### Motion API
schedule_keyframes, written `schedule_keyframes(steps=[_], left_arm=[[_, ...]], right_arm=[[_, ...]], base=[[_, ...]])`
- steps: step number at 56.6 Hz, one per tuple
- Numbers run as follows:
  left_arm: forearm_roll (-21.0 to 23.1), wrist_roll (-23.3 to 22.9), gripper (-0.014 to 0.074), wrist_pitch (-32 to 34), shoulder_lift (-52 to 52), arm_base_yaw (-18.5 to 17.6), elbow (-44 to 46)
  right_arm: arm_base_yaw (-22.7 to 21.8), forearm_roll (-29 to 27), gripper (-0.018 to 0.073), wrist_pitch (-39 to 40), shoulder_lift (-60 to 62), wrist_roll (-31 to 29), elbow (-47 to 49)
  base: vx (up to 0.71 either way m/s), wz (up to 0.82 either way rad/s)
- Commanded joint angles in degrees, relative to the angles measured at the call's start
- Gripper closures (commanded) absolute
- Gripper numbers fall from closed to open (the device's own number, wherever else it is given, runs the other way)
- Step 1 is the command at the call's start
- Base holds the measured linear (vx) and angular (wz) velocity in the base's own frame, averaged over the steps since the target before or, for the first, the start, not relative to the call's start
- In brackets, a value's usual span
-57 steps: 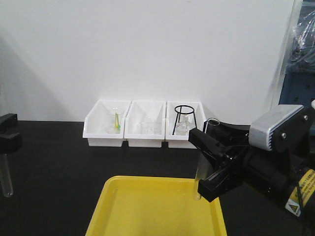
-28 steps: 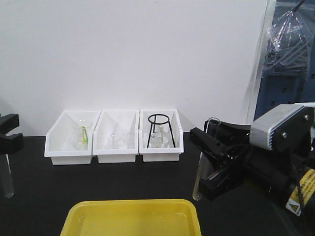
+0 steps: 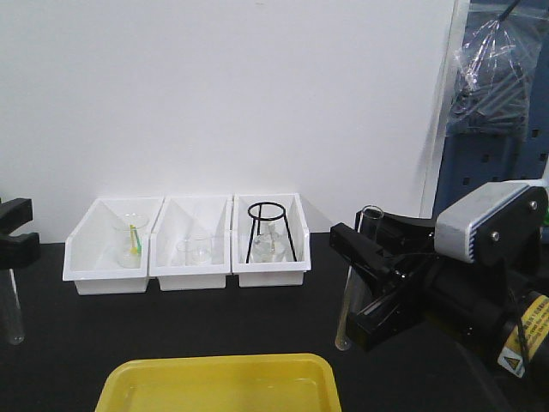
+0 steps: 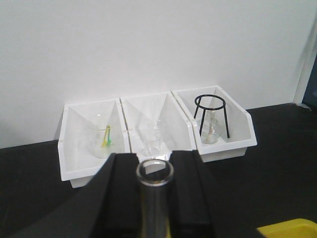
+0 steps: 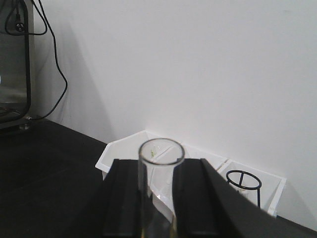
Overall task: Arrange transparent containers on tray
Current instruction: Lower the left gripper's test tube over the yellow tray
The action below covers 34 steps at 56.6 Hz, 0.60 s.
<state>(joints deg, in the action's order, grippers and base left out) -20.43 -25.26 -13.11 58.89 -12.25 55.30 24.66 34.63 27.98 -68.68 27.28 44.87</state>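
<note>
Each gripper holds a clear test tube upright. In the front view my right gripper is shut on a test tube whose rounded bottom hangs just off the far right corner of the yellow tray. At the left edge my left gripper holds another test tube above the black table. The left wrist view shows that tube's open rim pinched by the left gripper, with a tray corner at lower right. In the right wrist view the right gripper clamps its tube.
Three white bins stand in a row against the white wall. The left one holds a beaker with a green-yellow item, the right one a black ring stand over glassware. Blue shelving rises at the right.
In the front view the bins have slid left and the tray has dropped lower and left. The right tube's tip now hangs beside the tray's corner, not over it. Both grippers still hold tubes.
</note>
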Motion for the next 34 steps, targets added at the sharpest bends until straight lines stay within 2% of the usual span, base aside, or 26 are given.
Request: schedule_keyframes(steps=[1, 17, 29, 34], left_arm=[[0.0, -0.5, 0.0600, 4.5, -0.8, -0.3, 2.1], [1.1, -0.7, 0.0600, 3.7, -0.8, -0.3, 2.1], [9.2, 0.9, 0.0600, -3.7, 6.0, -0.3, 2.1], [17.1, 4.9, 0.0600, -7.8, 11.5, -0.3, 3.0]], right_arm=[[0.0, -0.9, 0.0571, 3.9, 1.6, -0.3, 1.7], [-0.1, -2.9, 0.0571, 5.4, 1.4, -0.3, 1.7], [-0.1, -3.0, 0.0571, 5.1, 1.4, -0.3, 1.7], [-0.1, -3.0, 0.0571, 4.1, 1.4, -0.3, 1.7]], base=[[0.00, 0.00], [0.00, 0.00], [0.00, 0.00], [0.00, 0.00]])
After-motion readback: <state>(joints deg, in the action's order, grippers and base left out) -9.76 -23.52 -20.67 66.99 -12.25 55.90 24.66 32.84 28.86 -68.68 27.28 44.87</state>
